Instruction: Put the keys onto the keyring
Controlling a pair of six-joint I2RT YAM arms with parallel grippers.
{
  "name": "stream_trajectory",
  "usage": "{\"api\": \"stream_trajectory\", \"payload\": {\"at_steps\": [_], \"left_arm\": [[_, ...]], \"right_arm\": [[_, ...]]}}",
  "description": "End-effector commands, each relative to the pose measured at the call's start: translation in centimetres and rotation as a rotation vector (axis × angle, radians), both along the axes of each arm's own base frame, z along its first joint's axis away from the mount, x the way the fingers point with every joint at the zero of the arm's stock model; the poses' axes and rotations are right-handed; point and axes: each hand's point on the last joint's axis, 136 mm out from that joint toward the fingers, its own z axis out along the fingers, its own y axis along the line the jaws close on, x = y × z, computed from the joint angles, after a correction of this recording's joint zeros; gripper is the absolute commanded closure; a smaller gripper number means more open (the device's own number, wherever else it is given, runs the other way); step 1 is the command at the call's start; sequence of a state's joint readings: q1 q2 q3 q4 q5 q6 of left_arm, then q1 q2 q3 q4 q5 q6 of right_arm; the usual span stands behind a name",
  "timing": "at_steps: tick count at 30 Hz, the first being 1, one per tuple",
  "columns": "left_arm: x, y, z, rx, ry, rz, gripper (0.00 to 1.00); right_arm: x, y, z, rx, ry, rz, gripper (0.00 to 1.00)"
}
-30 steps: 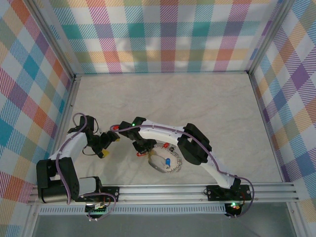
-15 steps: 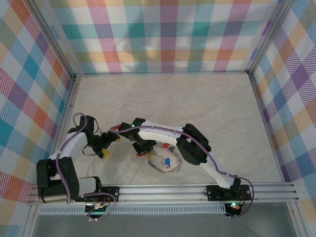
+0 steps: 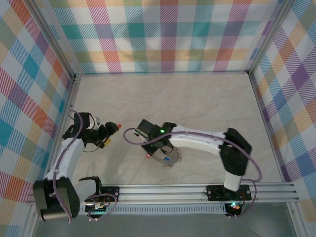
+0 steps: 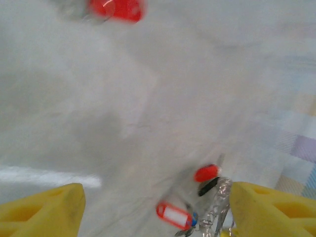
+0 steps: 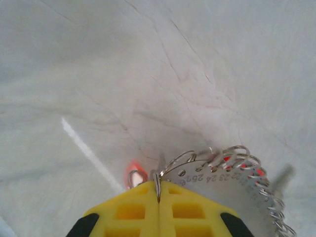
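Nearest the metal rail (image 3: 168,190) that carried the arm bases, the keyring (image 3: 169,159) hung from the right pincer over the pale bench (image 3: 197,103). The right pincer (image 5: 159,195) stood at the ring's left rim. Its yellow fingers (image 5: 192,212) were pressed together, with a thin wire loop from the edge of the keyring nipped in the seam between them. Some keys (image 5: 242,162) with red heads showed among the small rings along the far side of the loop (too blurred to count). One red-headed key (image 5: 133,177) showed just left of the fingertips, close against the rim; whether it touched the rim could not be told. Further left and a little further out, well apart from the keyring, the left pincer (image 4: 157,210) was spread wide. Its two yellow tips sat at opposite sides of its wrist view, with mostly bare bench between them. Just beyond those tips some red tags showed beside a silver chain. Past all this the bench ran on bare to the plaid back wall (image 3: 168,39).
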State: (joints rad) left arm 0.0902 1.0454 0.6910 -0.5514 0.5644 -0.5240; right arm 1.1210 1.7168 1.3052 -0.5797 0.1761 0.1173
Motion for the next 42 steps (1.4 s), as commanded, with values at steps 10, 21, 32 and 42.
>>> {"api": "stream_trajectory", "payload": {"at_steps": [10,21,32,42], "left_arm": [[-1.1,-8.8,14.0,0.078,-0.817,-0.567,0.49],[-11.6,-14.6,16.9,0.068,-1.212,-1.151,0.76],[-11.0,-14.9,14.4,0.281,-1.268,-1.218,0.59],[-11.2,-16.5,12.8,0.292,-1.247,-1.305,0.71]], "right_arm": [[-3.4,0.0,11.4,0.610,-0.332,0.479,1.00],[-2.7,-2.9,13.6,0.728,-0.421,0.543,1.00],[-3.8,-2.6,14.1,0.770,-0.359,0.640,1.00],[-4.6,-2.5,14.1,0.751,-0.382,0.715,1.00]]}}
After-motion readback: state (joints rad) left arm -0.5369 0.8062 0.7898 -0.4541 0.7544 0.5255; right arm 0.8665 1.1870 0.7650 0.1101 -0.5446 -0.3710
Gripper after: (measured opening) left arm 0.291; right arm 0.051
